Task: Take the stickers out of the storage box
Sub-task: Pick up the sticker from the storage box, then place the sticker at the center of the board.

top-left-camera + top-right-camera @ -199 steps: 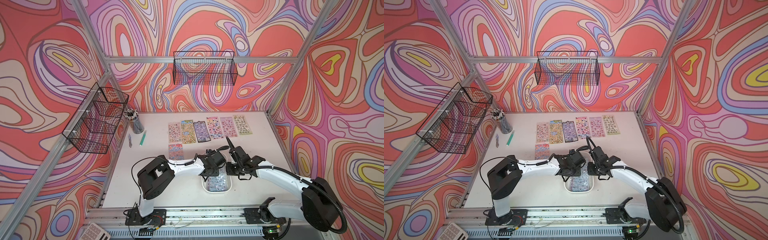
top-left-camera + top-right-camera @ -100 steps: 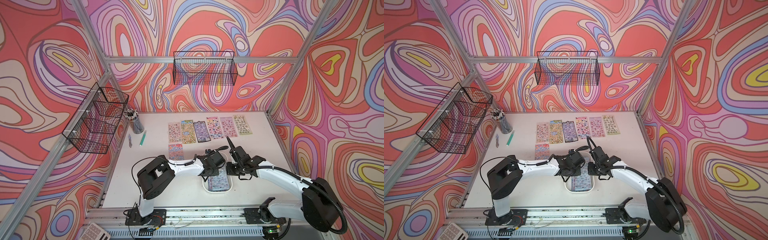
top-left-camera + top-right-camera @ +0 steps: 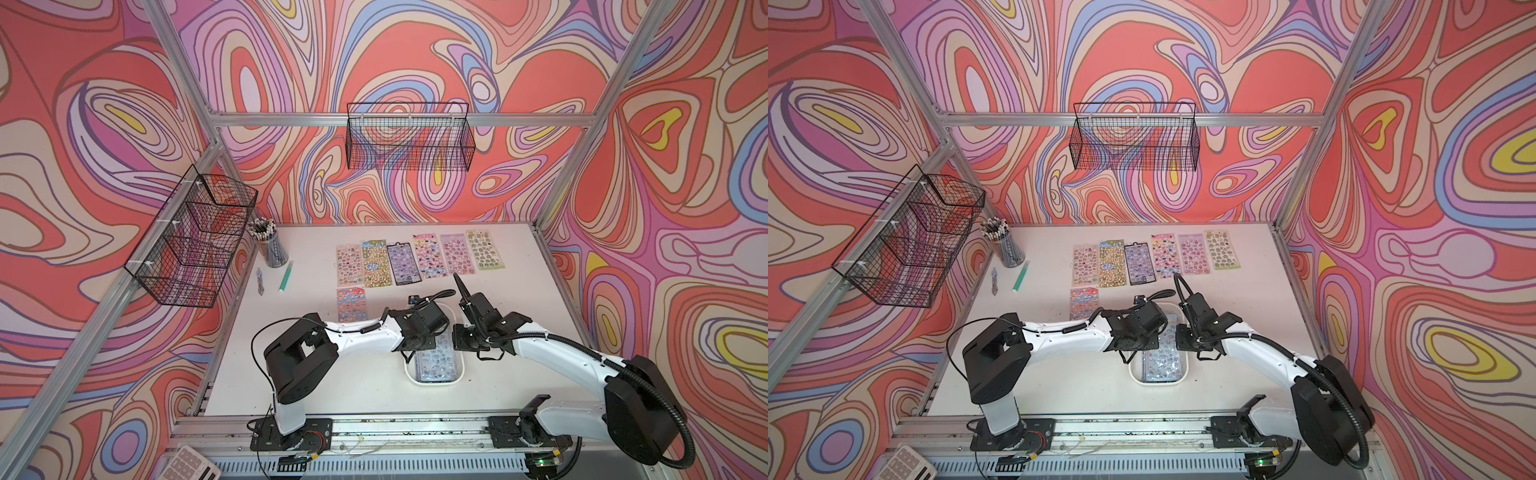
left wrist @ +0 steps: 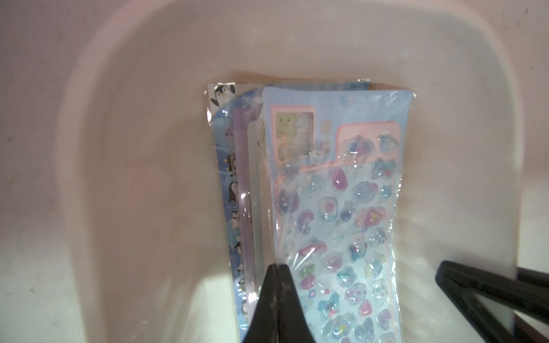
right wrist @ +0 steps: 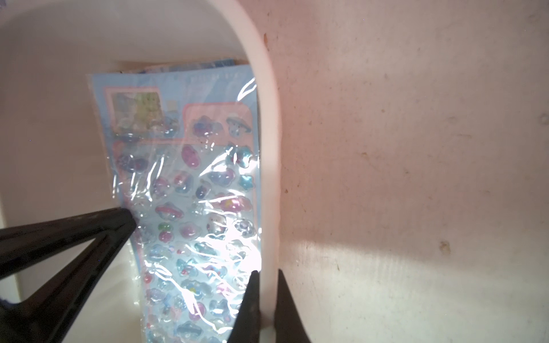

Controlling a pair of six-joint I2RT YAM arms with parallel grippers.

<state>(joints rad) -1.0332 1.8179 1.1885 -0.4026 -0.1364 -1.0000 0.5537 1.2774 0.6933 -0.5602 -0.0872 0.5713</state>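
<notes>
Near the front edge of the white tabletop [image 3: 353, 390] we find the shallow white plastic storage box [image 3: 434, 383] with rounded corners, both arms bent over it. Inside it lies a stack of glossy rectangular sticker sheets [image 4: 230, 184]. The uppermost, a pale blue sheet [image 4: 341, 208] of puffy cartoon stickers in a clear wrapper, lies against the box wall on the right arm's side. We note the left gripper [image 4: 278, 267] closed, its two black tips pinched together on the free long edge of that pale blue sheet, where the wrapper puckers. The right gripper [image 5: 267, 274] clamps the box's rim, one finger inside the wall and one outside. Seven more sticker sheets lie flat on the tabletop beyond the box: six side by side in a row [image 3: 419, 259], and one red-and-blue sheet [image 3: 352, 305] alone, just in front of the row's left end. We record a green pen [image 3: 285, 276] and a cup of pencils [image 3: 270, 245] close together, at the far left corner.
</notes>
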